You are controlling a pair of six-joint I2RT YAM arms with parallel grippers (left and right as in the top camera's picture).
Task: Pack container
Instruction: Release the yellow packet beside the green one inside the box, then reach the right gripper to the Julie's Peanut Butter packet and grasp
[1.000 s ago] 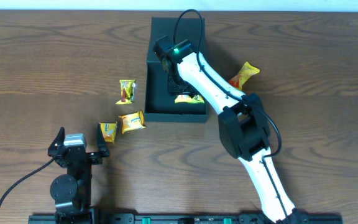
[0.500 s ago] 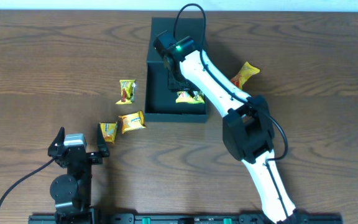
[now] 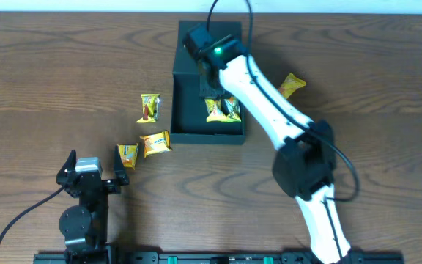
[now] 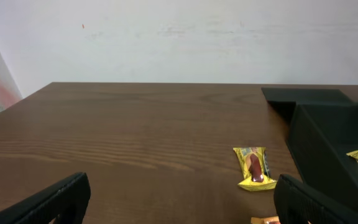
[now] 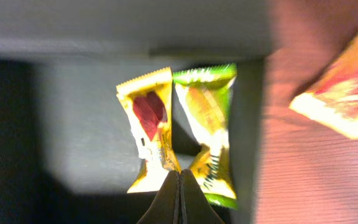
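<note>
Our right wrist view alone shows the right pincer (image 5: pixel 179 186) closed, empty, over the dark teal square box (image 5: pixel 73 124); left pincer (image 4: pixel 179 202) gapes wide.

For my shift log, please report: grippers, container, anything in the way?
Left gripper open. Right gripper shut above container. Yellow packet and green packet inside. Nothing blocking; four packets lie outside.

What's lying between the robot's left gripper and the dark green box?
A yellow packet and an orange-yellow packet, seen in the overhead view.
</note>
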